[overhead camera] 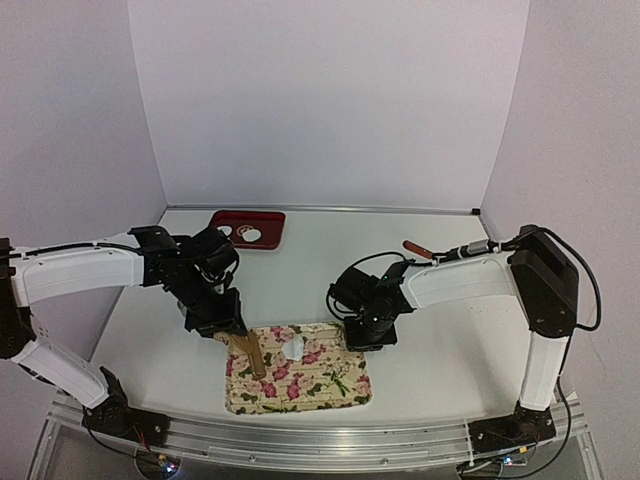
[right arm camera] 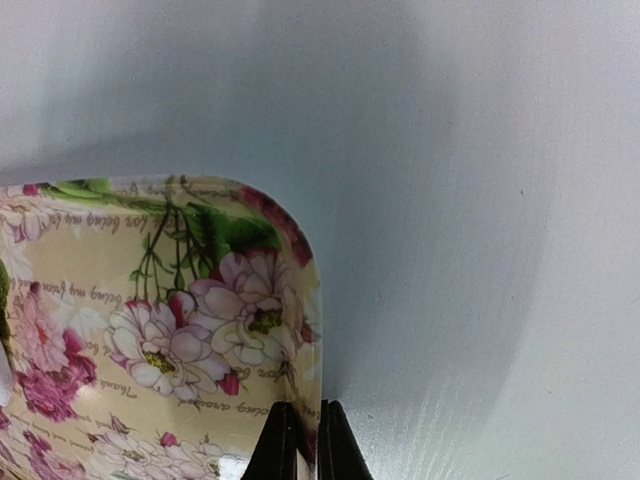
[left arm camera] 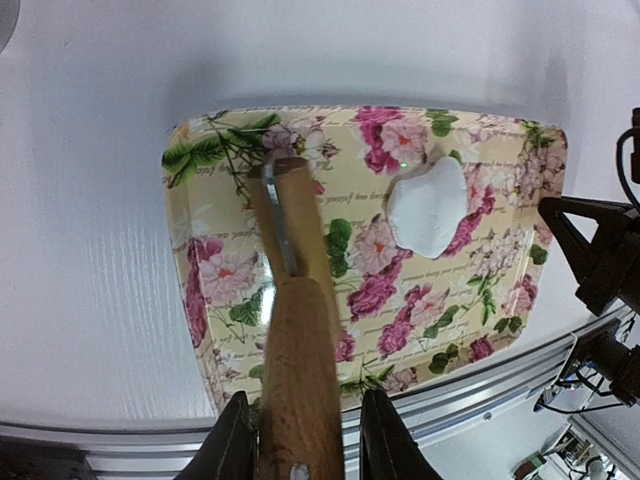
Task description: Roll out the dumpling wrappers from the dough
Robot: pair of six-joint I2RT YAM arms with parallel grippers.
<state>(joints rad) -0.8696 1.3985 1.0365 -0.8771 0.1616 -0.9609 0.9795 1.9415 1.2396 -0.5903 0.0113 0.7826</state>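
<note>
A thick white lump of dough [left arm camera: 428, 205] [overhead camera: 293, 348] lies on the floral tray [left arm camera: 200, 300] [overhead camera: 345, 395], toward the middle of its far part. My left gripper [left arm camera: 305, 450] [overhead camera: 225, 325] is shut on a wooden rolling pin [left arm camera: 300, 370] [overhead camera: 247, 355]. The pin reaches across the tray's left half, and its far end is well apart from the dough. My right gripper [right arm camera: 300, 440] [overhead camera: 365, 335] is shut on the tray's rim [right arm camera: 312, 300] at the right far corner. Dumpling wrappers are not in view.
A red tray [overhead camera: 270, 222] sits at the back of the table with two small pale round things on it, too small to identify. A brown stick-like object [overhead camera: 417, 249] lies at the back right. The table's metal front rail [left arm camera: 480, 385] runs just in front of the floral tray.
</note>
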